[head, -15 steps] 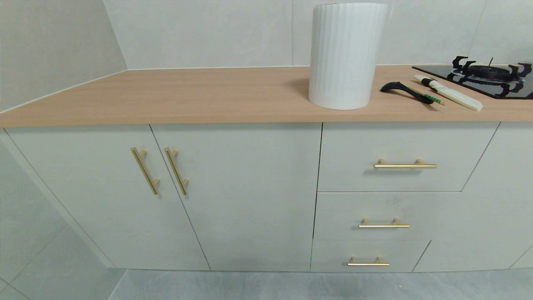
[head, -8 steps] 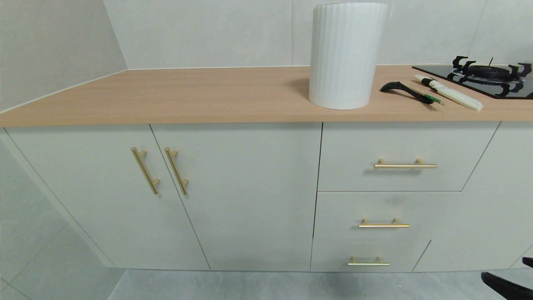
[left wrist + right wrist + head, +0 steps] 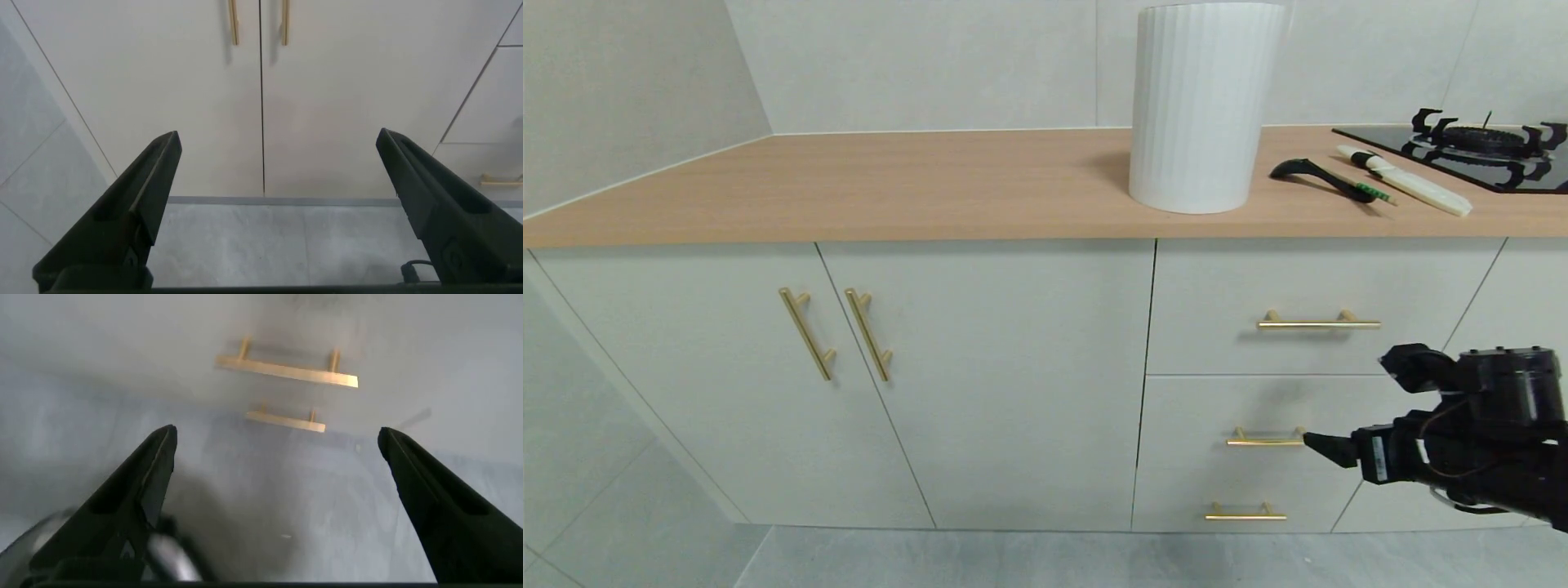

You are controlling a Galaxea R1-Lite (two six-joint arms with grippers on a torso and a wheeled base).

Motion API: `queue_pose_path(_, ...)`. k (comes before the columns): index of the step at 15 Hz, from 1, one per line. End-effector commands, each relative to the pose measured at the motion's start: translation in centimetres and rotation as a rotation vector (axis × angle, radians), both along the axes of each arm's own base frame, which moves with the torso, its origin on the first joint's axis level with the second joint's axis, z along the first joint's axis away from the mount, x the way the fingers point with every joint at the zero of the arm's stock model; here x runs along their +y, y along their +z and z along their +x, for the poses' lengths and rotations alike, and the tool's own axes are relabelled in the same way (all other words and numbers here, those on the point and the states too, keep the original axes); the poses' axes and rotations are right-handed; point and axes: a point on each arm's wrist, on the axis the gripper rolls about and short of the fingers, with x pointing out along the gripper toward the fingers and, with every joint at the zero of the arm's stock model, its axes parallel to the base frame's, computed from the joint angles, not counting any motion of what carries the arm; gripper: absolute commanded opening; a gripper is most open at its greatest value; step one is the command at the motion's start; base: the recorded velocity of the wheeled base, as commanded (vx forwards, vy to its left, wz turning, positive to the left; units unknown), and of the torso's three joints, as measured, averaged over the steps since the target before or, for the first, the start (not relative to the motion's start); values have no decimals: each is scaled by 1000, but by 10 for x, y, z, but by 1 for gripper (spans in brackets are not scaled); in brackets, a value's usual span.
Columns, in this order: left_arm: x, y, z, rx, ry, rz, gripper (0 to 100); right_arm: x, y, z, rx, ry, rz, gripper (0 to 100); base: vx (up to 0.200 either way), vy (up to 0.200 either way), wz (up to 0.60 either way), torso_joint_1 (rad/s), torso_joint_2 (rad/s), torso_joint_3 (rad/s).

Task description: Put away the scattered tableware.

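Note:
On the wooden counter (image 3: 915, 184), right of a tall white ribbed container (image 3: 1194, 106), lie a black spoon (image 3: 1311, 174), chopsticks with a green band (image 3: 1370, 193) and a white knife (image 3: 1409, 183). My right gripper (image 3: 1347, 400) hangs open and holds nothing. It is well below the counter, in front of the middle drawer, with one fingertip near the drawer's gold handle (image 3: 1264, 441). In the right wrist view the right gripper (image 3: 276, 443) faces two drawer handles (image 3: 286, 370). My left gripper (image 3: 274, 151) is open, holds nothing and is low before the double cabinet doors (image 3: 261, 98).
A black gas hob (image 3: 1478, 151) sits at the counter's far right, just behind the knife. Below the counter are two doors with gold handles (image 3: 837, 333) and a stack of three drawers (image 3: 1307, 302). A grey tiled floor (image 3: 1013, 559) runs along the cabinet base.
My right arm has come up from the lower right edge of the head view and now stands in front of the drawers. The items on the counter have not moved.

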Motion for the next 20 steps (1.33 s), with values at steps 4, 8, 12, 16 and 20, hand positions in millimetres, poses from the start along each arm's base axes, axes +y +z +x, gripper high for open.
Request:
queue_pose_path(4,0,0,0,0,0,0,100,5,-81,43,40,-113,-83,100,0,0,0,0,0,0)
queue_pose_path(8,0,0,0,1,0,0,100,7,-98,54,-42,-134,-69,100,0,0,0,0,0,0)
queue_pose_path(12,0,0,0,0,0,0,100,7,-113,64,-80,-166,-72,100,0,0,0,0,0,0)
queue_pose_path(16,0,0,0,0,0,0,100,7,-118,72,-128,-199,-78,100,0,0,0,0,0,0)
queue_pose_path(20,0,0,0,1,0,0,100,7,-126,76,-118,-203,-83,100,0,0,0,0,0,0)
